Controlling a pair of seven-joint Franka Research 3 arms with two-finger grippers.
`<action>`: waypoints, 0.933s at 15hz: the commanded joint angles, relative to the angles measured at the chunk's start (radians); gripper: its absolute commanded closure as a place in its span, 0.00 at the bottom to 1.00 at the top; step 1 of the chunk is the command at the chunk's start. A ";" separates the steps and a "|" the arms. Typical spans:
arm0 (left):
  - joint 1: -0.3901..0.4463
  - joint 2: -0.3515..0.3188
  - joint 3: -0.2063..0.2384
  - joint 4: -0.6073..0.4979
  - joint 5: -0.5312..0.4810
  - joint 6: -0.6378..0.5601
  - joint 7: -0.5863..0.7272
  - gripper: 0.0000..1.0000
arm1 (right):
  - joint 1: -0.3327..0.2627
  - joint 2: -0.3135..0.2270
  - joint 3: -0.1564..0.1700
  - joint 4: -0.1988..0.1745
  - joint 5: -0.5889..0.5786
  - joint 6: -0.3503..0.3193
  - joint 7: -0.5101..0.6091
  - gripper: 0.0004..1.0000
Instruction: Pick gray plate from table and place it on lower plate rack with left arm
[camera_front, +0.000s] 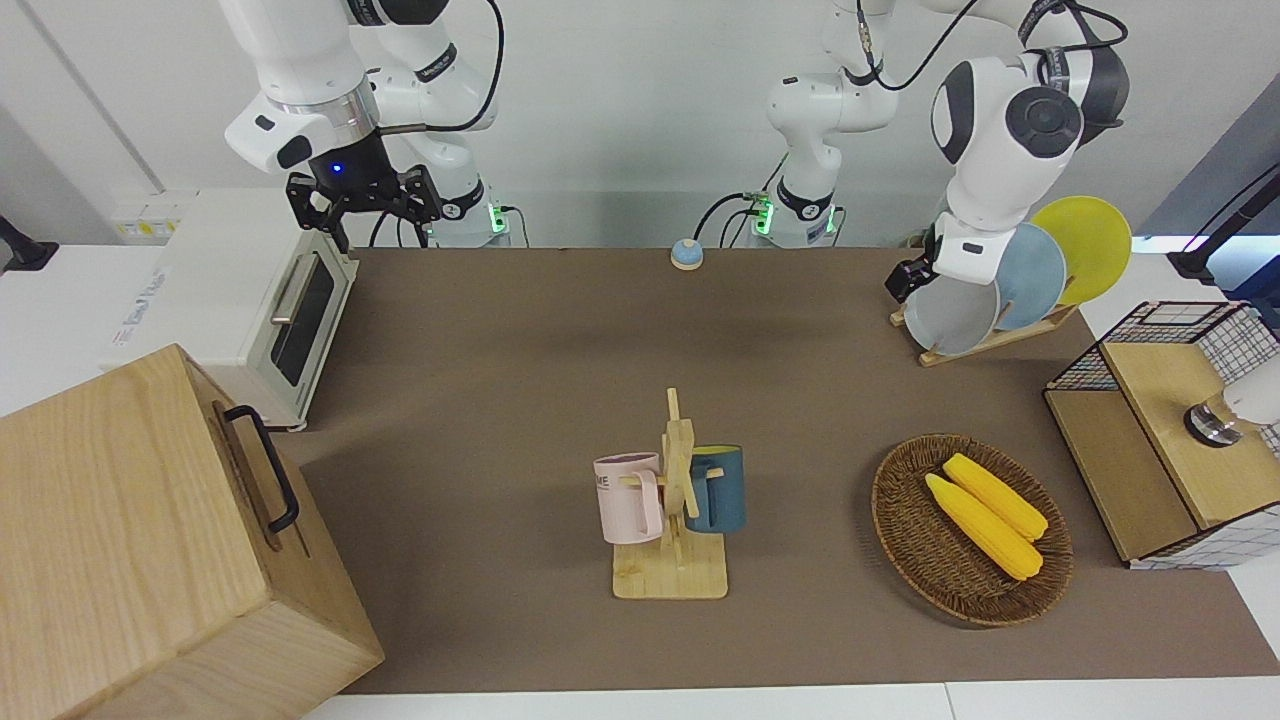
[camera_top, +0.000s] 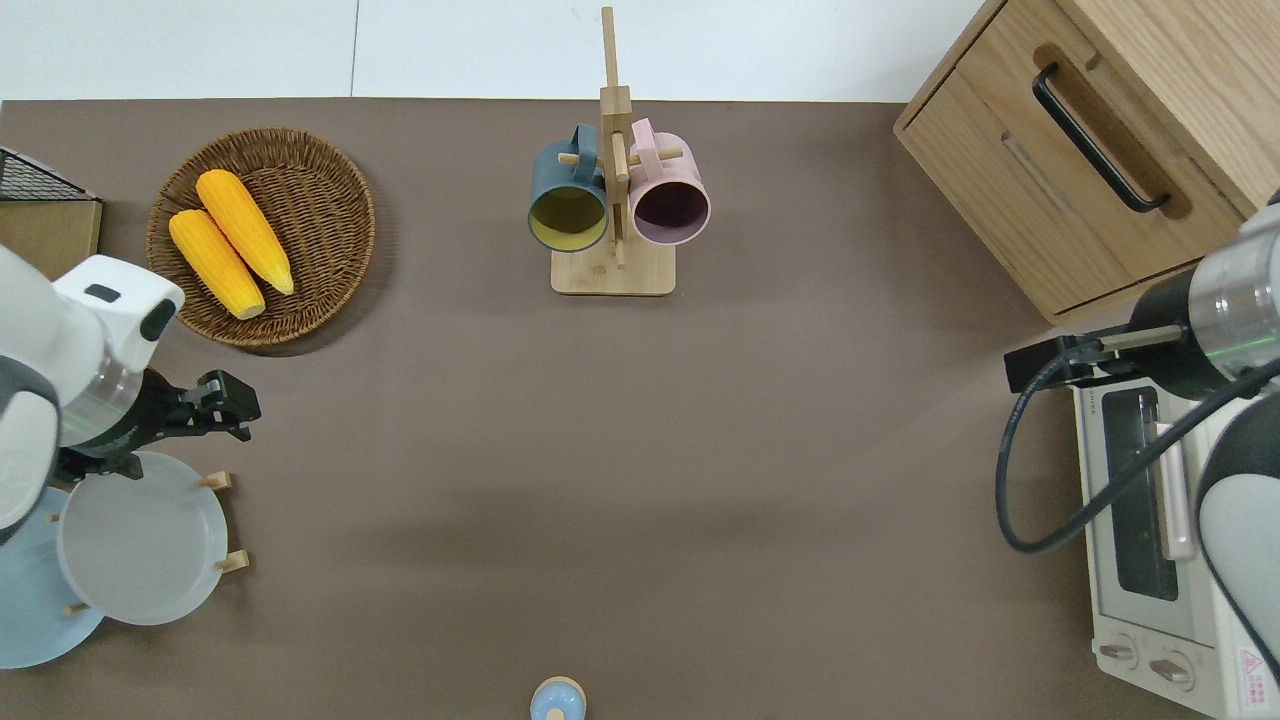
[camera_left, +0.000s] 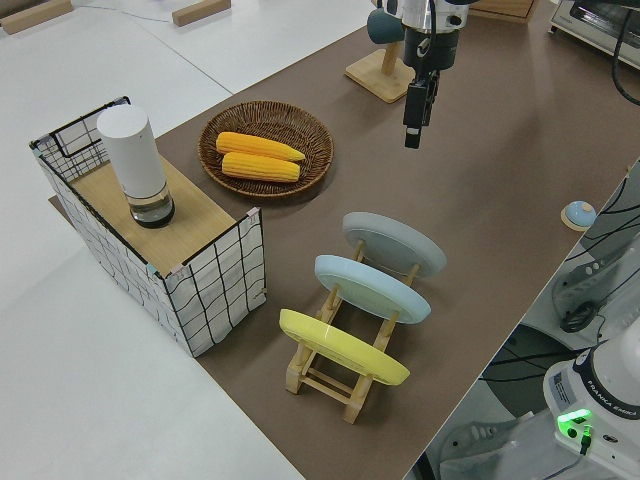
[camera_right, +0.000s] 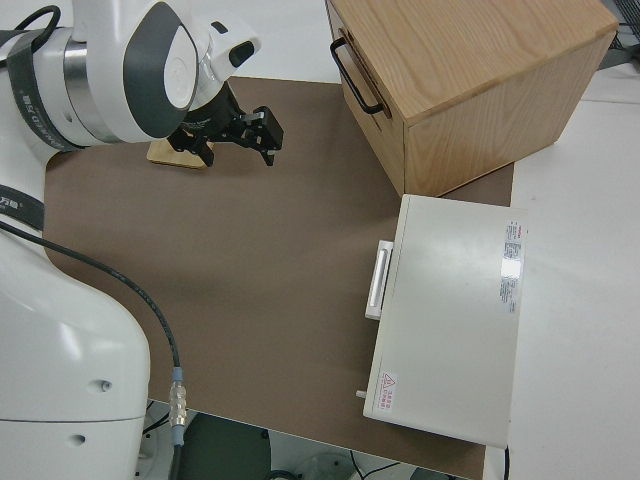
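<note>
The gray plate (camera_front: 950, 315) stands on edge in the lower plate rack (camera_front: 1000, 340), in the slot at the rack's end toward the table's middle. It also shows in the overhead view (camera_top: 140, 540) and the left side view (camera_left: 395, 243). My left gripper (camera_top: 225, 400) is open and empty. It hangs clear of the plate, over the mat between the rack (camera_top: 232, 562) and the wicker basket. It points down in the left side view (camera_left: 413, 120). My right arm is parked, with its gripper (camera_front: 365, 200) open.
A light blue plate (camera_front: 1030, 275) and a yellow plate (camera_front: 1090, 245) fill the rack's other slots. A wicker basket (camera_top: 262, 235) holds two corn cobs. A mug tree (camera_top: 615, 200), a wire crate (camera_front: 1165, 430), a wooden cabinet (camera_front: 150, 540), a toaster oven (camera_front: 270, 320) and a small bell (camera_front: 686, 254) stand around.
</note>
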 joint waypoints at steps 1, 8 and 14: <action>0.002 0.028 0.061 0.168 -0.143 -0.018 0.024 0.01 | -0.019 -0.001 0.017 0.009 -0.001 -0.014 0.012 0.02; 0.025 0.023 0.115 0.335 -0.155 -0.134 0.274 0.01 | -0.019 -0.001 0.017 0.009 -0.001 -0.014 0.012 0.02; 0.030 0.016 0.138 0.362 -0.149 -0.208 0.449 0.00 | -0.019 -0.001 0.017 0.009 -0.001 -0.014 0.012 0.02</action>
